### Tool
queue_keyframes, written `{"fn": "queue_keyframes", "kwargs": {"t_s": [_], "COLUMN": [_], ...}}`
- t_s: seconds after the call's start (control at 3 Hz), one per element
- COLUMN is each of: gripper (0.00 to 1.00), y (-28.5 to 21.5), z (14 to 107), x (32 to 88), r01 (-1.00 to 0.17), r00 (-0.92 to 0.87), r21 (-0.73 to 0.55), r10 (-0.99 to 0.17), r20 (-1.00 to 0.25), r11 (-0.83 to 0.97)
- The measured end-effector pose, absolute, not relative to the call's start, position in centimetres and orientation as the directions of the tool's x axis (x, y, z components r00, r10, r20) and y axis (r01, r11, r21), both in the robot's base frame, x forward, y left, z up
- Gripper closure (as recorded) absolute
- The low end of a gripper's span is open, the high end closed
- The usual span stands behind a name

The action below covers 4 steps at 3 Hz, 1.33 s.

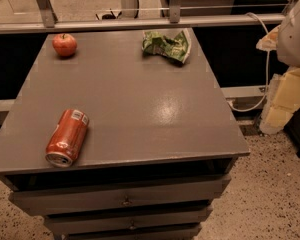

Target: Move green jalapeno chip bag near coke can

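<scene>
The green jalapeno chip bag (166, 45) lies crumpled at the far right of the grey table top (140, 104). The coke can (67, 137) lies on its side near the front left edge, with its silver top facing the front. The two are far apart, at opposite corners of the table. My gripper is in view. Its yellowish fingers and a white rounded part of my arm (297, 31) show at the right edge of the camera view, off the table.
A red apple (64, 44) sits at the table's far left corner. The table has drawers (125, 201) below its front. A metal rail (140, 23) runs behind it. A white cable (262, 59) is to the right.
</scene>
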<state>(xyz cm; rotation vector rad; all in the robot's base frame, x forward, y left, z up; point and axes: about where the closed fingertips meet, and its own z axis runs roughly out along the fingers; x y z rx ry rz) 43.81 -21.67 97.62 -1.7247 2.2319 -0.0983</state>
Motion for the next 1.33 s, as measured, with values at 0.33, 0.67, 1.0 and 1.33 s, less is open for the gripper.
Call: {"fn": "queue_keyframes", "kwargs": {"t_s": [0.33,0.67,1.0,1.33], "gripper": [0.00,0.00,0.00,0.00], "y": [-21.6,-21.1,-21.6,-21.8], "z": [97.5,96.4,94.8,93.2], "x": [44.3,47.4,53.9,64.8], "r01": [-0.930,-0.921,-0.881,-0.824], "r00": [-0.220,-0.205,-0.234,-0.221], "r21": [-0.250,-0.274,-0.314,-0.354], "r10": [-0.952,-0.942,-0.904,-0.825], "r20": [-0.214,-0.264,-0.358,-0.520], "r11": [0.271,0.277,0.353,0.443]}}
